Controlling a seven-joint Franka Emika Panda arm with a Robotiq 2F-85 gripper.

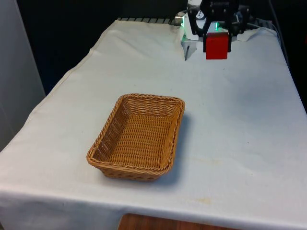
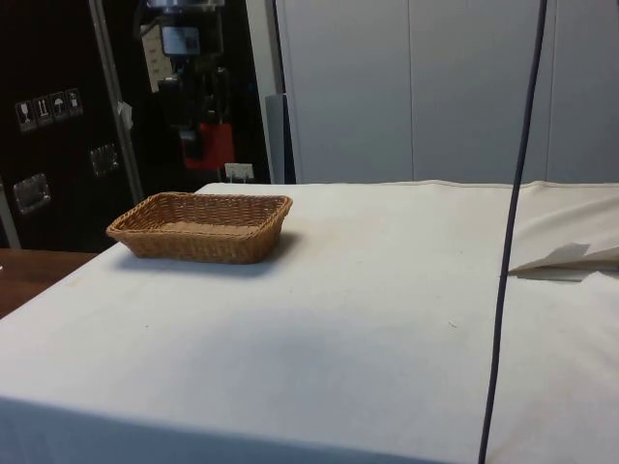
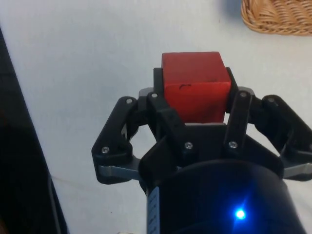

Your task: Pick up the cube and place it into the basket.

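My pincer [image 3: 196, 105] pinches the cube [image 1: 216, 46], lifted off the counter [image 1: 240, 120]. Carrying step; next I swing over the basket [image 1: 137, 137], well apart.

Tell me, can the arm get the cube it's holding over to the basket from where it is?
Probably yes. The gripper holds the red cube above the cloth, and the basket lies open-topped with nothing between them.

No words, brands or numbers can be read. The side view shows a row of small white pictogram labels [image 2: 46, 108] on the dark cabinet [image 2: 58, 174], at about ten o'clock from the basket [image 2: 201, 226]; one looks like an umbrella sign.
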